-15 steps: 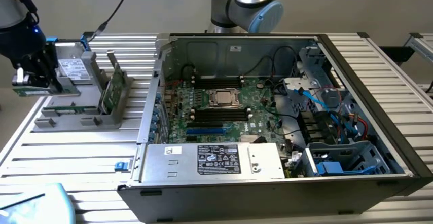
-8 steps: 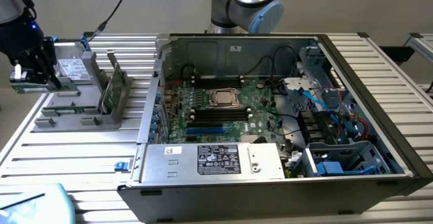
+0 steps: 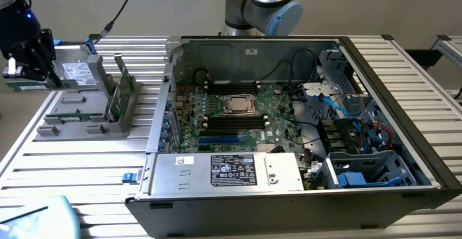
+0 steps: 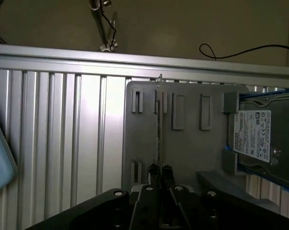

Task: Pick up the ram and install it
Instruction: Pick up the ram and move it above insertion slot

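The ram (image 3: 34, 86) is a slim green stick, level under my gripper (image 3: 30, 71) at the exterior view's far left, above the left end of the grey holder (image 3: 76, 121). In the wrist view the ram (image 4: 159, 124) shows edge-on as a thin line running out from between the fingertips (image 4: 154, 170), and the gripper (image 4: 160, 171) is shut on it. Below it lies the holder plate (image 4: 187, 143) with its slots. The open computer case (image 3: 404, 114) holds the green motherboard (image 3: 278, 114) with long black slots (image 3: 232, 121) beside the processor (image 3: 236, 104).
A second green board (image 3: 120, 94) stands upright in the holder. A hard drive (image 4: 253, 135) lies at the holder's back. The power supply (image 3: 227, 171) sits at the case front, with blue cables (image 3: 347, 106) on the right. A light-blue object (image 3: 36, 220) lies at the table's near-left corner.
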Tool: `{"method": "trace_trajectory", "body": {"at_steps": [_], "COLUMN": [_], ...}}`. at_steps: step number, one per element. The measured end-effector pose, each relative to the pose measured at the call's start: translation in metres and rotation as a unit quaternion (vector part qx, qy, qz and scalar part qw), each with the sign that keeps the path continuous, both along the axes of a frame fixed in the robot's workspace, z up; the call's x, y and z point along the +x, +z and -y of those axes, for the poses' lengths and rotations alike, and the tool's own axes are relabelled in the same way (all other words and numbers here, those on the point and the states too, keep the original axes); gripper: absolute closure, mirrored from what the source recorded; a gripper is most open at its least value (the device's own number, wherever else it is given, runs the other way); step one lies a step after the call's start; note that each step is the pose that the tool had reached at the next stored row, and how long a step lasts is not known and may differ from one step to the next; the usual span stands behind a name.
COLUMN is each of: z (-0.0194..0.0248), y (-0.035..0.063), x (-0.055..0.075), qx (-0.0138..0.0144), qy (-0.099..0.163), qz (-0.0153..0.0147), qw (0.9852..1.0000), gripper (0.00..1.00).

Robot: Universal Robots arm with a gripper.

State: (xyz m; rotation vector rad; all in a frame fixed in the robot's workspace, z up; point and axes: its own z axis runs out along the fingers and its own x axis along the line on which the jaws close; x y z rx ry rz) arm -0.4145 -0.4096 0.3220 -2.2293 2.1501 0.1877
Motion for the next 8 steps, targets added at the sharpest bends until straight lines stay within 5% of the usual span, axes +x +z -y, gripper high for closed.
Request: {"method": "trace_trajectory", "body": {"at_steps": [8], "z": [0.0000], "y": [0.0189], "x": [0.011], "qx": [0.0050], "qy": [0.000], "qz": [-0.0001], "qw": [1.0000], "gripper": [0.86]}}
